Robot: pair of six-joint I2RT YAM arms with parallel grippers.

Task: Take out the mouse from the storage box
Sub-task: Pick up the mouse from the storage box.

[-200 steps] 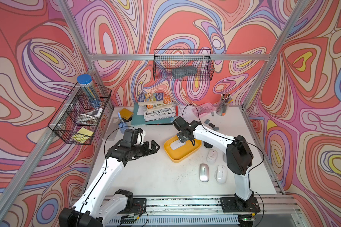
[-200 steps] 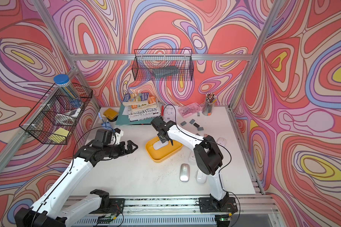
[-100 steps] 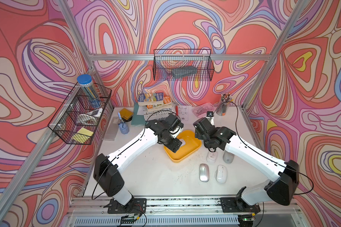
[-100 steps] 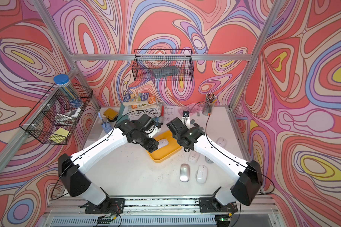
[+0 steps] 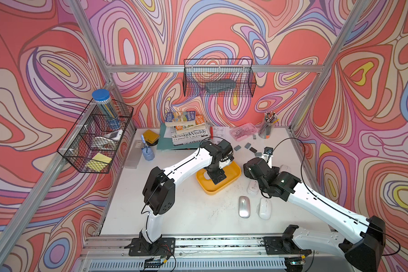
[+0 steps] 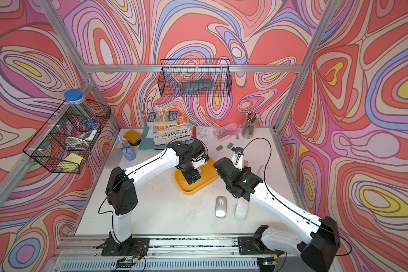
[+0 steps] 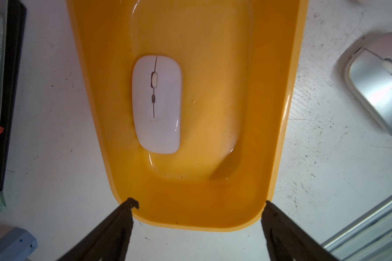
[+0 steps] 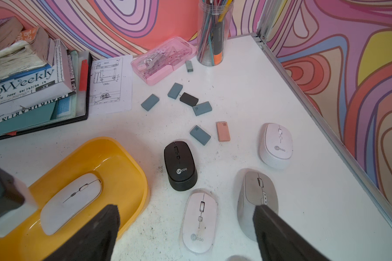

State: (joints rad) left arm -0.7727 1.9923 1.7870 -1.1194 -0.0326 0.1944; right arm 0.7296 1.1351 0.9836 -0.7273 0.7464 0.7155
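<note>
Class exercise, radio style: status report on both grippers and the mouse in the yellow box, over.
Left gripper open above storage box. Right gripper open, empty. White mouse lying in box, ungripped. Nothing blocking it.

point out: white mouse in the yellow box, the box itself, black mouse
white mouse (image 7: 156,104), left wrist view, middle of its top shell
storage box (image 7: 281,117), left wrist view, bare side wall
black mouse (image 8: 180,166), right wrist view, its back

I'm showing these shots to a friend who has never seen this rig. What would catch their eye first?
Probably the storage box, bright yellow at mid-table, with one white mouse lying flat inside and the left gripper poised above it, jaws wide. Next, the mice already out on the white table beside the box: a black mouse nearest it, pale ones around, with the open right gripper above them.
</note>
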